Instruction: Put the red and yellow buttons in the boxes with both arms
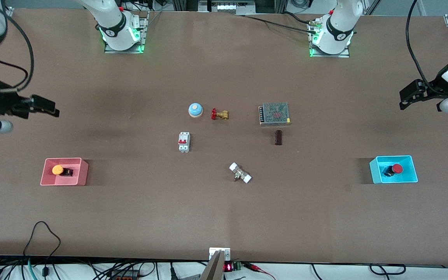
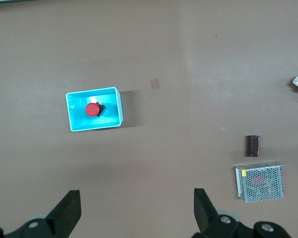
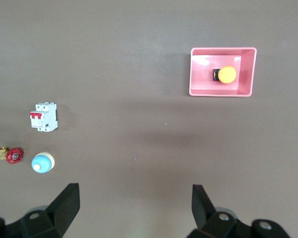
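The red button (image 1: 397, 168) lies in the cyan box (image 1: 412, 179) toward the left arm's end of the table; both also show in the left wrist view, button (image 2: 92, 109) in box (image 2: 74, 126). The yellow button (image 1: 57, 170) lies in the pink box (image 1: 82, 179) toward the right arm's end; the right wrist view shows this button (image 3: 227, 74) in its box (image 3: 198, 91). My left gripper (image 1: 404, 100) (image 2: 137, 198) is open and empty, raised over bare table beside the cyan box. My right gripper (image 1: 54, 109) (image 3: 135, 196) is open and empty, raised over bare table beside the pink box.
In the table's middle lie a blue dome with a cream top (image 1: 195, 110), a brass valve with a red handwheel (image 1: 219, 114), a white circuit breaker (image 1: 184, 142), a metal mesh power supply (image 1: 274, 114), a small dark block (image 1: 278, 137) and a white-capped fitting (image 1: 240, 173).
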